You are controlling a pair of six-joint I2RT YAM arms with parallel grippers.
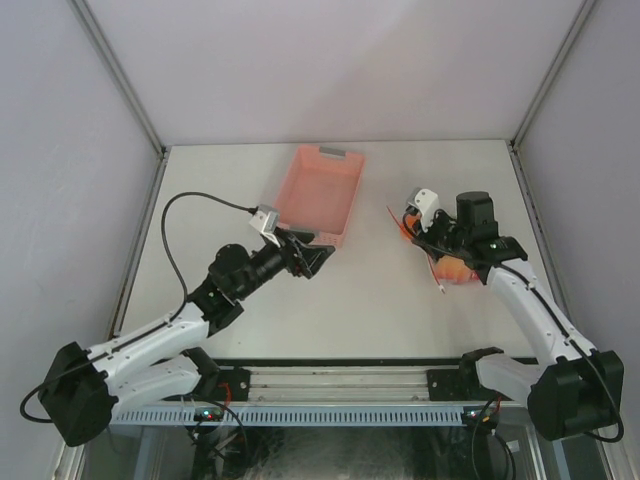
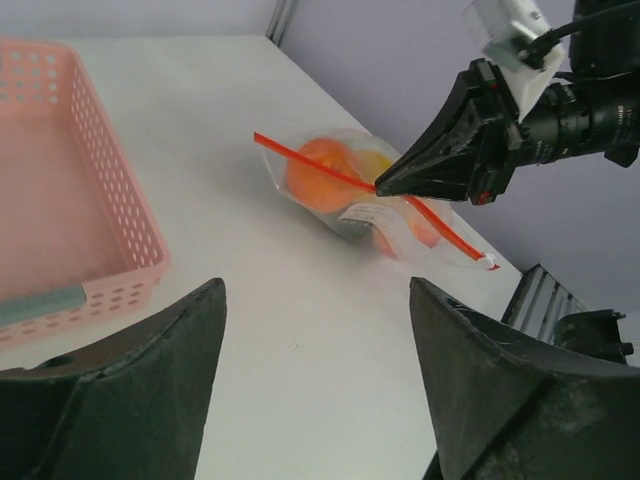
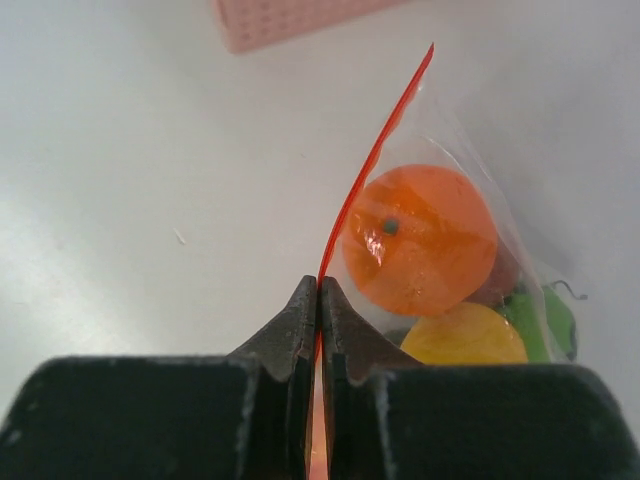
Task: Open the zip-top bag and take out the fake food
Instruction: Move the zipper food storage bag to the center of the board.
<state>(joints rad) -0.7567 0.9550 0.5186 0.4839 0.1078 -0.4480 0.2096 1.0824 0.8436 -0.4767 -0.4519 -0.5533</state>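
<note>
1. Near end of zip-top bag (image 3: 425, 140): hidden behind right gripper (image 3: 319, 290).
2. Inside bag, fake food (image 3: 420, 240): green and dark pieces partly covered by orange one.
3. Beyond bag, pink basket (image 3: 290, 15): cut by frame edge.

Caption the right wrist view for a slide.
Right gripper pinches the red zipper strip of the zip-top bag, orange and yellow fake food inside.

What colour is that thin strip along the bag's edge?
The zipper strip is red-orange, clearest in the right wrist view.
</note>
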